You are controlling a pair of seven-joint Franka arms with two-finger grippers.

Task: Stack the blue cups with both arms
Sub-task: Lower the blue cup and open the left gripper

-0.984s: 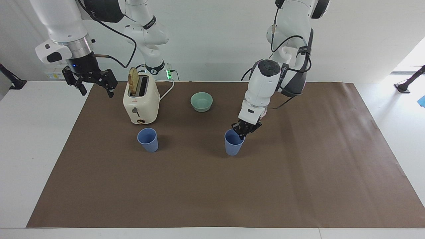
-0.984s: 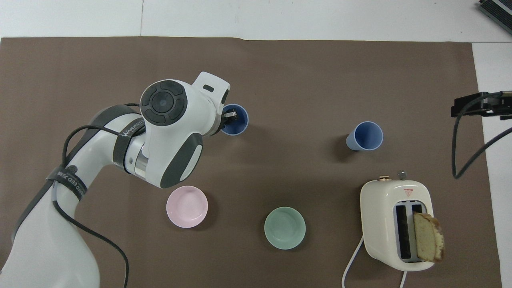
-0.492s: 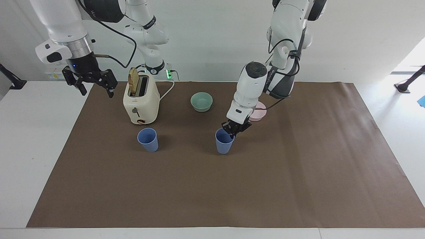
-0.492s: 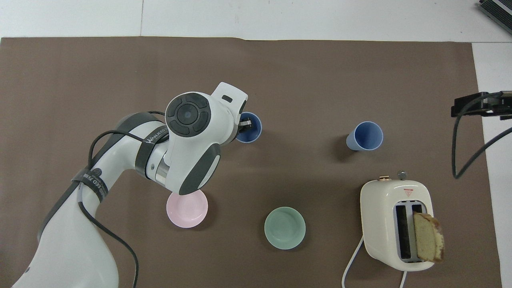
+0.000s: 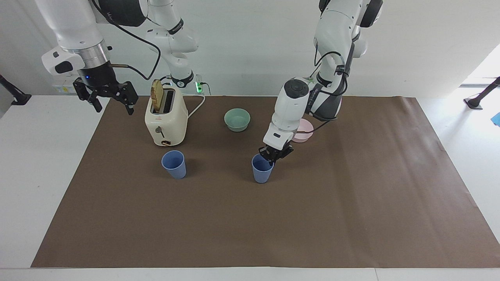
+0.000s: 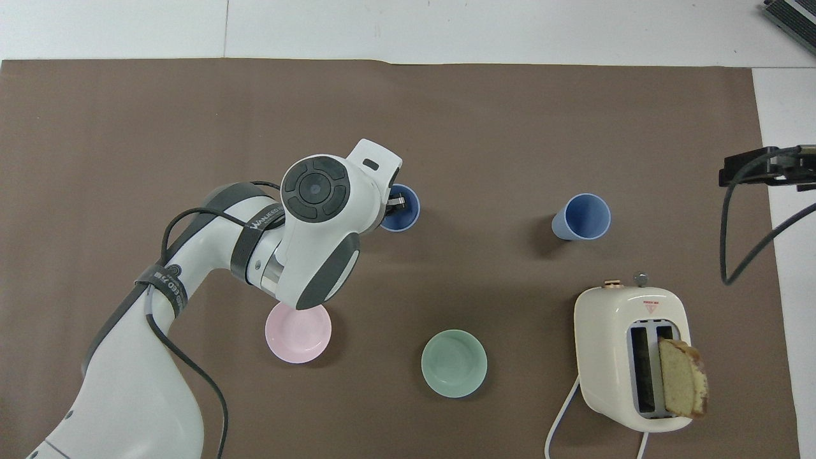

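Two blue cups stand upright on the brown mat. My left gripper [image 5: 271,157] [image 6: 394,203] is shut on the rim of one blue cup [image 5: 261,173] [image 6: 403,211] near the middle of the table, with one finger inside it. Whether its base touches the mat I cannot tell. The other blue cup [image 5: 174,164] [image 6: 582,217] stands free toward the right arm's end, just farther from the robots than the toaster. My right gripper [image 5: 111,97] [image 6: 758,173] hangs open and high over the mat's edge at its own end, holding nothing.
A cream toaster [image 5: 166,117] [image 6: 631,357] with a bread slice in one slot stands near the robots. A mint-green bowl [image 5: 237,119] [image 6: 454,363] and a pink bowl [image 5: 304,131] [image 6: 298,333] sit near the robots, the pink one partly under my left arm.
My left gripper has carried its blue cup sideways toward the other cup, and the pink bowl has come into sight in the facing view. The right arm has not moved.
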